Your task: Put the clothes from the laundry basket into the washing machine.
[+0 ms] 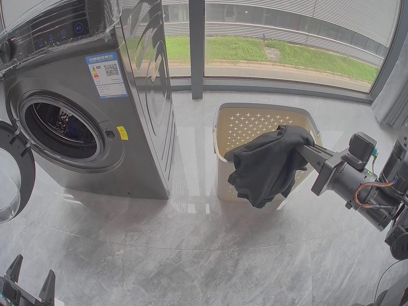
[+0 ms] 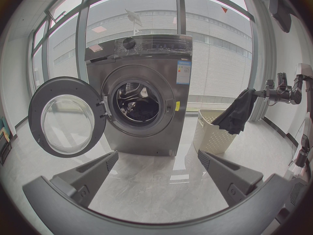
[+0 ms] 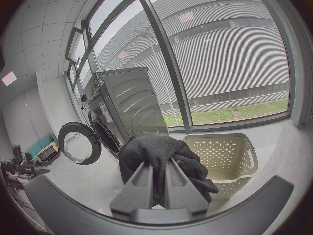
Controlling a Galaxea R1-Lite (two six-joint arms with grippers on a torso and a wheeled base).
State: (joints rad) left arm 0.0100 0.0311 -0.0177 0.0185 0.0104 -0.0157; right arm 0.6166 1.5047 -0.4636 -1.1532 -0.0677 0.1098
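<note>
A black garment [image 1: 267, 164] hangs from my right gripper [image 1: 299, 146], which is shut on it above the cream laundry basket [image 1: 223, 120]. The cloth drapes over the basket's front edge, lifted off its floor. In the right wrist view the garment [image 3: 156, 154] is pinched between the fingers [image 3: 138, 186] with the basket [image 3: 228, 160] behind. The grey washing machine [image 1: 85, 98] stands to the left, its round door [image 1: 12, 171] swung wide and its drum [image 1: 63, 126] dark inside. My left gripper [image 1: 30, 277] sits low at the near left, open and holding nothing. The left wrist view shows dark clothes inside the drum [image 2: 138, 101].
Tall windows [image 1: 289, 30] and a grey pillar [image 1: 196, 39] stand behind the basket. A curtain [image 1: 393, 94] hangs at the far right. Polished grey floor [image 1: 191, 243] stretches between the machine, the basket and me.
</note>
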